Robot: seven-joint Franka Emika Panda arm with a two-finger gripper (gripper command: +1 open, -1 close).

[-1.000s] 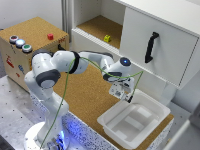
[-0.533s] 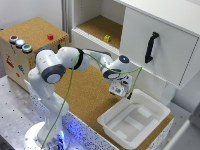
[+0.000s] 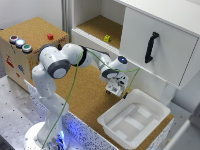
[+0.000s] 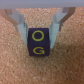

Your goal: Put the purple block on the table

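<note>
purple block (image 4: 39, 43) with yellow letters sits between the two fingers (image 4: 41, 31), which grasp its sides over the cork bench (image 3: 90, 95), near the white tray (image 3: 135, 120) at the frame's lower right.

A white cabinet (image 3: 155, 42) with a black handle (image 3: 151, 46) stands behind.

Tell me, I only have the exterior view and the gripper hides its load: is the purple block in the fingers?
Observer: Yes. In the wrist view the purple block sits between the two fingers of the gripper.
Operator: Which face points at the camera?
Observer: Two show, one with a yellow O above one with a yellow G.
Operator: What lies under it?
Observer: Brown cork, the table. I cannot tell whether the block touches it.
</note>
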